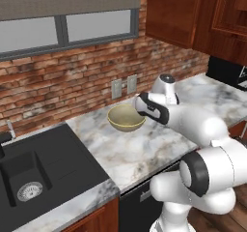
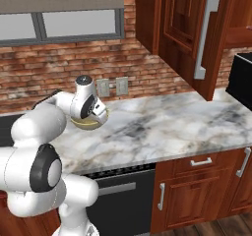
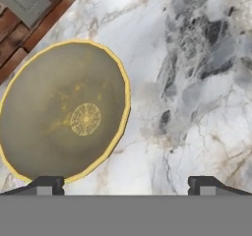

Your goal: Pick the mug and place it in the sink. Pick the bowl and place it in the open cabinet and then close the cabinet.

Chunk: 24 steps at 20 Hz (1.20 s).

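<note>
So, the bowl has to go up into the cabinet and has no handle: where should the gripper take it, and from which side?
Grip the bowl by its thin yellow rim, coming straight down from above, one finger inside and one outside. It sits upright and open-mouthed on the marble counter, and is likely too wide to span. The open gripper hovers over the counter-side rim, clear of the brick wall, so that edge seems easiest.

A glossy white arm [image 1: 202, 124] of rounded segments with dark joint bands (two small dark fingertips [image 3: 47, 185]).

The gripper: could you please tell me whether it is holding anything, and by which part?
Nothing is held. The gripper is open above the counter, its fingers apart beside the bowl.
</note>
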Available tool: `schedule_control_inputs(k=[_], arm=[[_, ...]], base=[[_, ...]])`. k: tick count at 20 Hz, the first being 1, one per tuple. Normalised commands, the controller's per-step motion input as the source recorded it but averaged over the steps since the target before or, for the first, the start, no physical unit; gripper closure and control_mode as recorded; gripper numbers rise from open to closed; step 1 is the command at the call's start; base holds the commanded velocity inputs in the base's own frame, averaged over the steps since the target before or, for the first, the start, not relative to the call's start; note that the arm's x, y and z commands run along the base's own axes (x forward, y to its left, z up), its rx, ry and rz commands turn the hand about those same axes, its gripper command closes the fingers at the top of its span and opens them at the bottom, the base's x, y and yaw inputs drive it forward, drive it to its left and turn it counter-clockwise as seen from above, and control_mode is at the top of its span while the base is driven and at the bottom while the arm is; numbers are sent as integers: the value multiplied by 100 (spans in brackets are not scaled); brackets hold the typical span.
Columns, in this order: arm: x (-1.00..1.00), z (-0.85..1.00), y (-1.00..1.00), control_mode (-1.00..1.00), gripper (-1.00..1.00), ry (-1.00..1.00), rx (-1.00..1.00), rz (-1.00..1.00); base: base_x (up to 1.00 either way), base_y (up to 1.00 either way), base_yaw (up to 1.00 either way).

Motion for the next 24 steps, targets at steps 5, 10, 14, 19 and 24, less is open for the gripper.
schedule_control_inputs(k=[5,10,14,19,24], arm=[[32,-22,0,-100,-100,0,1,0],[28,-22,-2,-100,-100,0,3,0],[26,-21,0,-100,-100,0,6,0],[29,-29,0,-100,-100,0,5,0],[26,-33,0,-100,-100,1,5,0]], base=[[0,0,0],[0,0,0],[0,0,0],[0,0,0],[0,0,0]])
